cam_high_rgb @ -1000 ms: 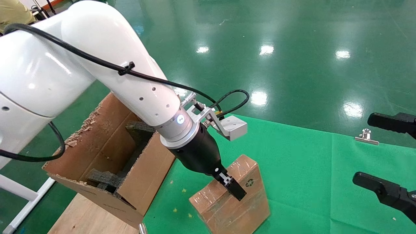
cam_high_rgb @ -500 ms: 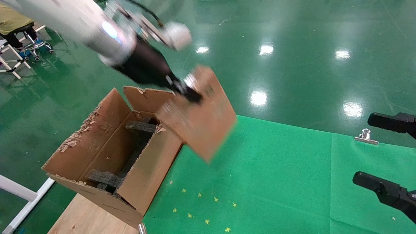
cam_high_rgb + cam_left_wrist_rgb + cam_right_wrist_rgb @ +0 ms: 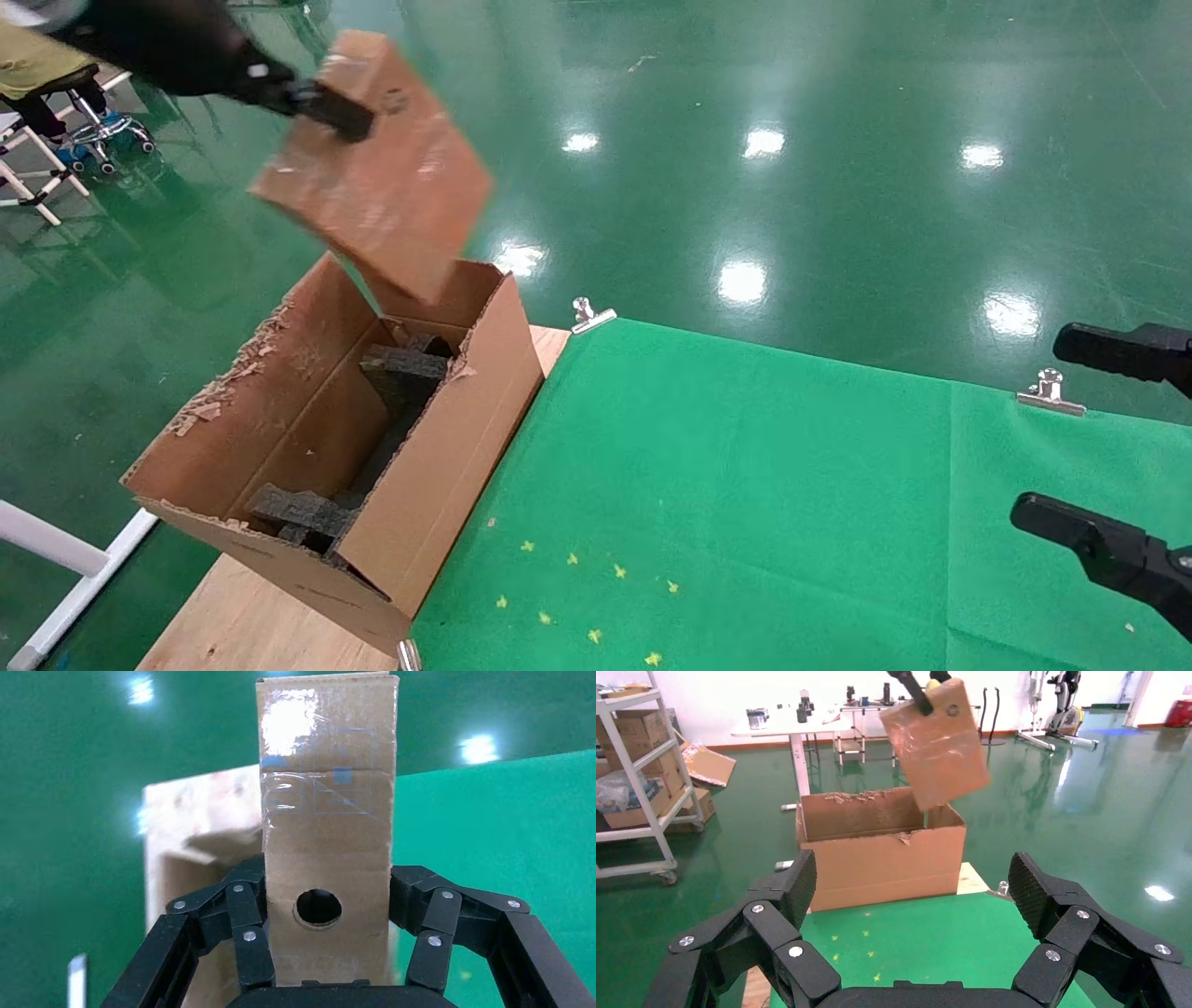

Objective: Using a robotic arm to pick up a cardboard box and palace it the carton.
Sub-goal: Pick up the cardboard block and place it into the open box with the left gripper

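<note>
My left gripper [image 3: 321, 102] is shut on the small cardboard box [image 3: 377, 177] and holds it tilted in the air, above the far end of the carton [image 3: 438, 485]. In the left wrist view the box [image 3: 325, 797] stands between the black fingers, its round hole facing the camera, with the carton [image 3: 190, 846] blurred behind. The carton is open, with ragged flaps and dark foam blocks [image 3: 400, 368] inside. My right gripper [image 3: 1099, 438] is open and empty at the right edge. The right wrist view shows the box [image 3: 940, 741] hanging above the carton [image 3: 884, 860].
A green cloth [image 3: 764, 503] covers the table, held by metal clips [image 3: 1049, 391]. The carton stands on bare wood [image 3: 251, 615] at the table's left end. Shelves, tables and loose boxes [image 3: 638, 762] stand far off on the green floor.
My left gripper has lifted the small box off the green cloth and carried it up and to the left, from beside the carton to above its far end. The right arm has not moved.
</note>
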